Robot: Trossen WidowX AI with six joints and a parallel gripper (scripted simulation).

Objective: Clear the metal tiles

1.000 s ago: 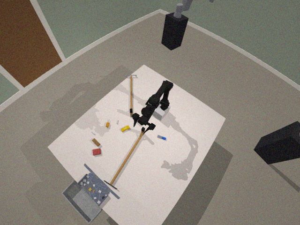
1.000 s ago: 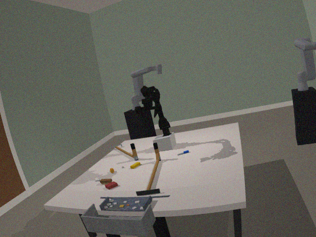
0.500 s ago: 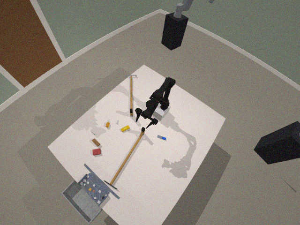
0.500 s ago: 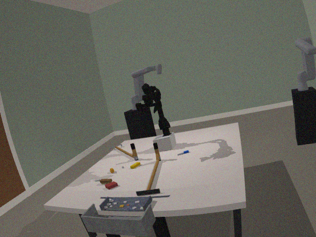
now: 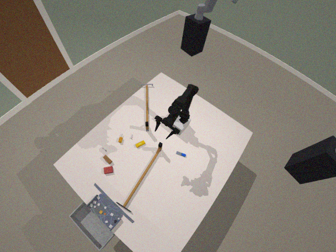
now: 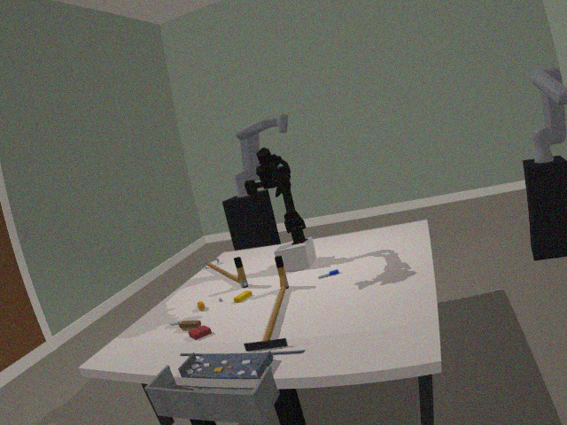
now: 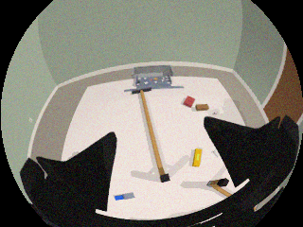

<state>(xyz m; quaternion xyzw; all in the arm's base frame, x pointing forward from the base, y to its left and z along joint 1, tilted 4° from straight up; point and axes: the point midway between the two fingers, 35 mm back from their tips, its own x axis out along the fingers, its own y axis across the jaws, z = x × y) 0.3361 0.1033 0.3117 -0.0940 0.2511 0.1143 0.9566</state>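
Here, the long scraper point(image 5: 142, 177) point(image 6: 275, 312) point(image 7: 151, 128) lies beyond the open pincer point(image 5: 161, 133) point(image 6: 264, 189) point(image 7: 161, 128).

Two long-handled tools point(image 5: 142, 177) point(image 6: 275, 312) point(image 7: 151, 130), one red block point(image 5: 108, 169) point(image 6: 199, 332) point(image 7: 189, 101), one yellow block point(image 5: 140, 144) point(image 6: 242, 296) point(image 7: 197, 157)

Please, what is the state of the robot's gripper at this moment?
Gripper: open, jaws wide apart, holding nothing; the long scraper lies on the table.

white tabletop point(image 5: 217, 140) point(image 6: 357, 311) point(image 7: 118, 132); red block point(image 5: 108, 169) point(image 6: 199, 332) point(image 7: 189, 101); yellow block point(image 5: 140, 144) point(image 6: 242, 296) point(image 7: 197, 157); black claw point(image 5: 167, 130) point(image 7: 161, 137); green walls point(image 5: 108, 27) point(image 6: 366, 114) point(image 7: 142, 33); plain brown door point(image 5: 29, 45) point(image 6: 16, 302) point(image 7: 280, 96).
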